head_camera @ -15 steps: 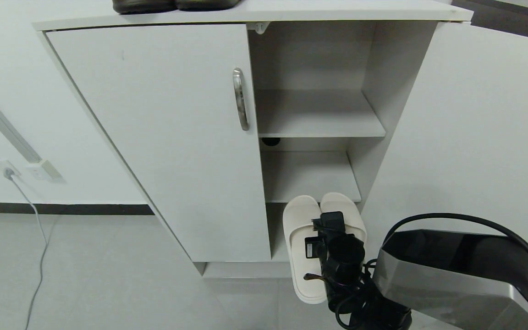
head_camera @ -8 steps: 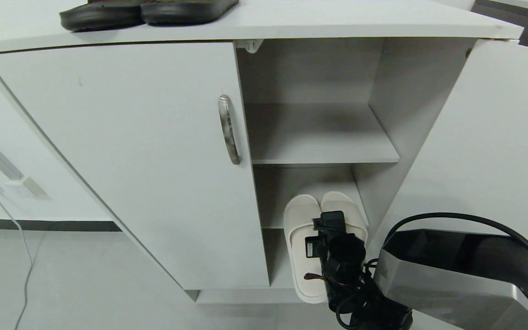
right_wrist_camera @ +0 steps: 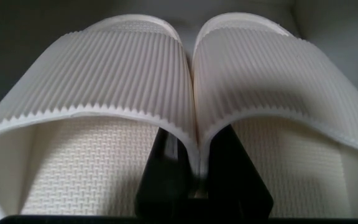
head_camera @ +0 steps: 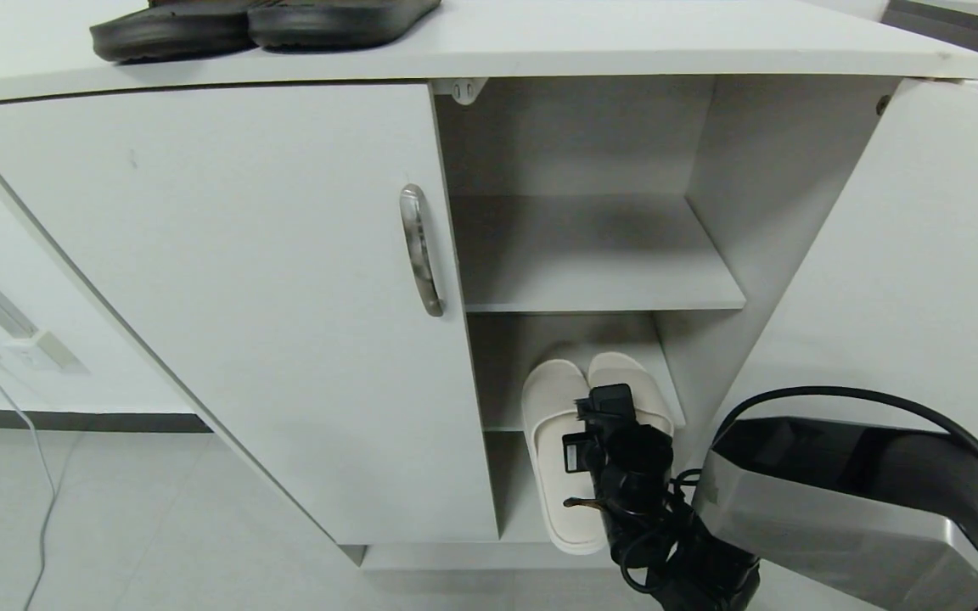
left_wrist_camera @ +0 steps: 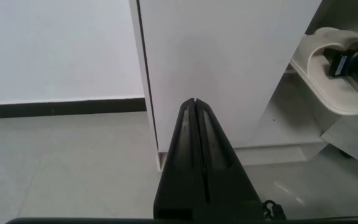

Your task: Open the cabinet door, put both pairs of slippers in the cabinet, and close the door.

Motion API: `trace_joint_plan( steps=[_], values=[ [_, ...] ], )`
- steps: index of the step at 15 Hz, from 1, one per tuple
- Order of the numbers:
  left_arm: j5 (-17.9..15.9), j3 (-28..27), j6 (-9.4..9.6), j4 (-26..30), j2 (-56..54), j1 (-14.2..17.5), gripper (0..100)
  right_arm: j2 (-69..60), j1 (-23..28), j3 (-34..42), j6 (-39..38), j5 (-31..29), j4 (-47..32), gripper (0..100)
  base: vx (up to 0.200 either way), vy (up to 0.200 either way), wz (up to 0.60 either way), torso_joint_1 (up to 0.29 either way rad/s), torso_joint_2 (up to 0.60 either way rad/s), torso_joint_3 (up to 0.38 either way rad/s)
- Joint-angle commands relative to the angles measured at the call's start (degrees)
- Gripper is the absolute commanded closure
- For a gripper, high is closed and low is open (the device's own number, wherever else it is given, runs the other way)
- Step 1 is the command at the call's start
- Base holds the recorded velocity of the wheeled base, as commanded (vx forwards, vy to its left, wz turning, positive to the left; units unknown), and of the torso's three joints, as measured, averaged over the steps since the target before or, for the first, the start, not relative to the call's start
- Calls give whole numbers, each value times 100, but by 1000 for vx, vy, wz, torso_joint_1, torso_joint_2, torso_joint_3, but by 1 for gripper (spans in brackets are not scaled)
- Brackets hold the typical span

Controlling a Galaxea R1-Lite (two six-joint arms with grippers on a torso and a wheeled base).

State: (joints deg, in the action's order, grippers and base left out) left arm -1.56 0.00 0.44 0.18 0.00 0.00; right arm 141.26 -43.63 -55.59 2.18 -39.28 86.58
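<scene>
**Head view.** The cabinet [head_camera: 540, 47] spans most of the frame. Its left door [head_camera: 226, 297] is shut, with a metal handle [head_camera: 421, 250] upright near its right edge. The right door [head_camera: 922, 255] stands swung open at the right of the frame. Black slippers [head_camera: 260, 21] lie side by side on the cabinet top, upper left. The open bay at centre has an upper shelf [head_camera: 591, 263] and a lower shelf [head_camera: 502, 390]. The white slippers [head_camera: 553, 450] are at lower centre, pressed side by side as a pair with toes pointing into the bay. They seem to reach over the lower shelf's front edge, though I cannot tell whether they rest on it. The right gripper [head_camera: 604, 412] sits on them from the heel side.

**Left wrist view.** The left gripper [left_wrist_camera: 194, 106] has its fingers pressed flat together with nothing between them. It hangs low over the grey floor [left_wrist_camera: 61, 168], facing the cabinet's lower corner. A black baseboard [left_wrist_camera: 61, 107] runs along the wall. The white slippers [left_wrist_camera: 328, 74] show side-on beyond the left door, soles tilted.

**Right wrist view.** The white slippers [right_wrist_camera: 123, 81] are cream, each with a broad ribbed band ending in a toothed edge, and a waffle-patterned insole. The right gripper [right_wrist_camera: 196, 186] has one black finger inside each slipper. It clamps the two touching inner walls between them.
</scene>
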Motion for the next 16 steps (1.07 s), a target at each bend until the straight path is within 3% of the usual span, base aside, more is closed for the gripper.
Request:
trace_joint_plan(
  steps=[1,6,10,16],
  values=[
    [-2,0,0,-1,0,0,100,33,127,-453,2,105,-343,100,0,0,0,0,0,0],
    [7,0,-18,-1,9,0,100,59,267,-2123,-570,113,-2435,100,0,0,0,0,0,0],
    [7,0,-18,-1,0,9,100,446,505,-3318,-570,105,-3077,100,0,0,0,0,0,0],
    [7,0,-18,-1,0,0,100,894,724,-4074,-456,113,-3349,100,0,0,0,0,0,0]
  ],
)
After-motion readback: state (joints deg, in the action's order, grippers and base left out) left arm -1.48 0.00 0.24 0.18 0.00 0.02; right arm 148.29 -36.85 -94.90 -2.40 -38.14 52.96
